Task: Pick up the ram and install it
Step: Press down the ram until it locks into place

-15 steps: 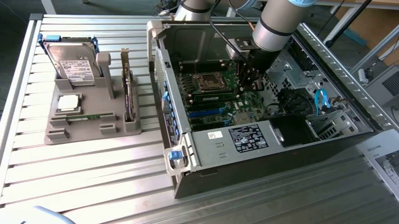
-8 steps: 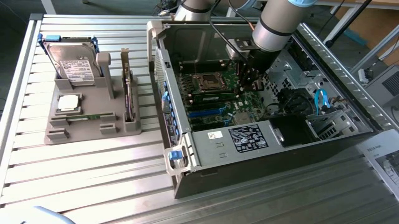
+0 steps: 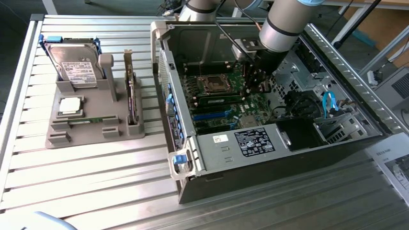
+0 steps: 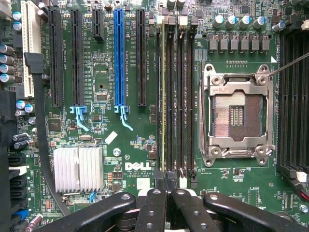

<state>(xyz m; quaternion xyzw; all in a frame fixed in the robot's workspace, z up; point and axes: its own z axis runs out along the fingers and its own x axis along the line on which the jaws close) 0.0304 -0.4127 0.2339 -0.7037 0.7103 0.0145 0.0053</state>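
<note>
Wrist view — the ram (image 4: pixel 164 96) runs edge-on along the slots (image 4: pixel 179 96), hand (image 4: pixel 166 180) pinching its end.

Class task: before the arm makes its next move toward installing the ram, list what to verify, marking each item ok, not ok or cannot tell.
1. Ram located: ok, a thin green stick lies in the grey holder.
2. Gripper at the ram: not ok, it hangs inside the computer case, over the motherboard.
3. Gripper ready to grasp: not ok, its fingers are shut.
4. Free memory slot: ok, a dark slot beside the processor socket looks empty.
5. Slot latches open: cannot tell.
</note>
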